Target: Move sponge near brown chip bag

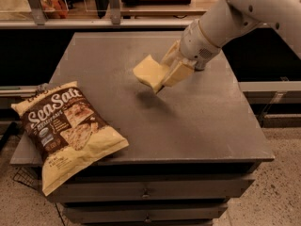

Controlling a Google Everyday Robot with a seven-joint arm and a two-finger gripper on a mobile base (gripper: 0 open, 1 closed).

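The gripper point(164, 75) hung over the middle of the tabletop point(197, 126), slightly toward its far side, with its jaws clamped on the sponge point(148, 72). The jaws stood only as far apart as the sponge's thickness, one pale finger on either side of it. The sponge was in the air, tilted, its free end pointing left toward the brown chip bag point(66, 131). It touched nothing but the jaws, and its shadow point(151, 99) lay on the grey surface just beneath it.

The right end of the sponge was hidden between the fingers, so how deep the grip ran could not be told. The fingers matched the sponge closely in colour, which blurred the line between them. The arm point(225, 18) was cut off by the top and right edges, and its base was out of sight.

The arm came in from the upper right, sloping down and to the left, with its thick white wrist just behind the jaws.

The brown chip bag lay flat at the front left corner, well apart from the sponge, with its lower cream end hanging past the front edge.
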